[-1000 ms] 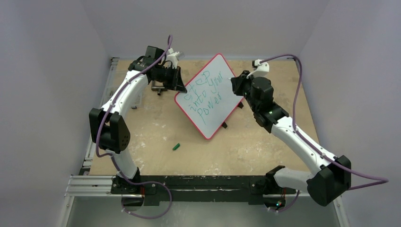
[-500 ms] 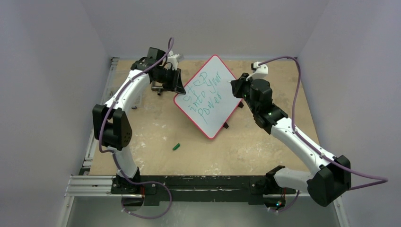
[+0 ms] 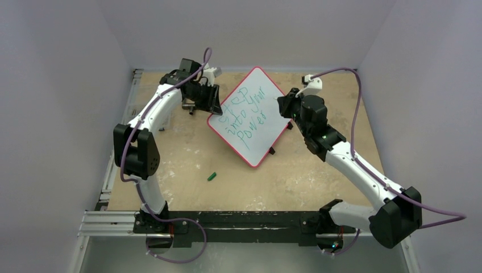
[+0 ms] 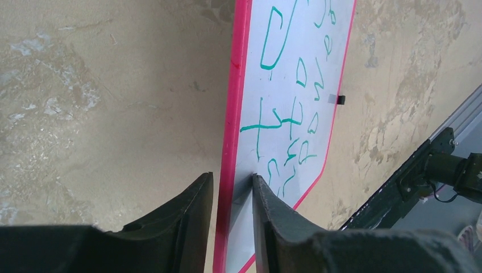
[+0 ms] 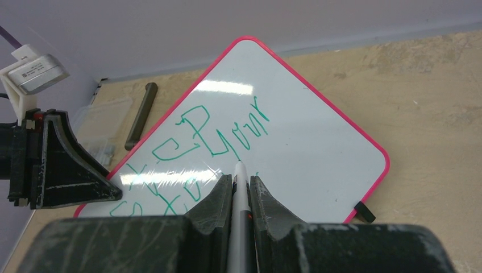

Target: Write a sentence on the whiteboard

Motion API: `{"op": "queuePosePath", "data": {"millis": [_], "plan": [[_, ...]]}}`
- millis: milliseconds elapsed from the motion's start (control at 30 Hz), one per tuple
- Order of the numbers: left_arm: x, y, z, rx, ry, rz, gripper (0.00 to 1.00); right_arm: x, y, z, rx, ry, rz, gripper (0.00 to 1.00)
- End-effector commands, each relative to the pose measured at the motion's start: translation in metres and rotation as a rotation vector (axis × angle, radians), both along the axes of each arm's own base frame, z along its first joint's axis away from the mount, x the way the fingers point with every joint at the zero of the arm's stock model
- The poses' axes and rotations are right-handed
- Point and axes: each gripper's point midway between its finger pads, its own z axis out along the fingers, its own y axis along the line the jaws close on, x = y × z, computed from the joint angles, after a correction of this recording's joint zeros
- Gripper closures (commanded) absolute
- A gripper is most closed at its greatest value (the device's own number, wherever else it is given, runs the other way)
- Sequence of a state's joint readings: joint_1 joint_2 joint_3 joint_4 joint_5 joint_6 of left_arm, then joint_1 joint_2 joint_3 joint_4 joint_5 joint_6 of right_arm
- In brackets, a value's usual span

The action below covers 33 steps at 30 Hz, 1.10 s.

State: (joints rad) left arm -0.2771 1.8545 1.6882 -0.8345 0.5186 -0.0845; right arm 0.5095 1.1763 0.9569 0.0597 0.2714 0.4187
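The whiteboard (image 3: 258, 122) sits mid-surface (image 3: 187, 153), turned like a diamond, with the green sentence (image 3: 245, 116) across it. The left claw (image 4: 232, 182), slightly spread, straddles its red rim. The right claw (image 5: 241, 183) pinches a marker (image 5: 239, 193). The board looks light, stiff and slick-faced, so the rim is likely the best place to grip it.

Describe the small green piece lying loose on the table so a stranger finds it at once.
Start at the tan table and find the red-rimmed whiteboard near its middle. Look from the board's near corner toward the left arm's base: the small green piece lies alone there, the only green thing off the board.
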Motion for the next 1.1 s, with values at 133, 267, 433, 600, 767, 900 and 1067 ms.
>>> {"op": "queuePosePath", "data": {"millis": [133,267,433,600,767,900,1067], "plan": [[-0.005,-0.001,0.007,0.003,-0.030,-0.022,0.60,-0.001,-0.002,0.014,0.022,-0.043,-0.006,1.00],[-0.006,-0.001,0.013,-0.002,-0.048,-0.029,0.52,-0.001,-0.002,0.016,0.024,-0.046,-0.006,1.00],[-0.008,-0.003,0.026,-0.027,-0.092,-0.033,0.42,-0.001,-0.001,0.016,0.024,-0.046,-0.002,1.00],[-0.008,0.000,0.038,-0.031,-0.136,-0.019,0.35,-0.002,0.001,0.022,0.029,-0.049,0.009,1.00],[-0.014,0.010,0.062,-0.024,-0.210,0.005,0.29,-0.003,0.004,0.026,0.041,-0.051,0.023,1.00],[-0.021,0.026,0.090,0.021,-0.301,0.052,0.02,-0.006,0.006,0.031,0.052,-0.061,0.041,1.00],[-0.043,0.042,0.124,0.038,-0.396,0.096,0.01,-0.010,0.015,0.037,0.073,-0.064,0.094,1.00]]}}
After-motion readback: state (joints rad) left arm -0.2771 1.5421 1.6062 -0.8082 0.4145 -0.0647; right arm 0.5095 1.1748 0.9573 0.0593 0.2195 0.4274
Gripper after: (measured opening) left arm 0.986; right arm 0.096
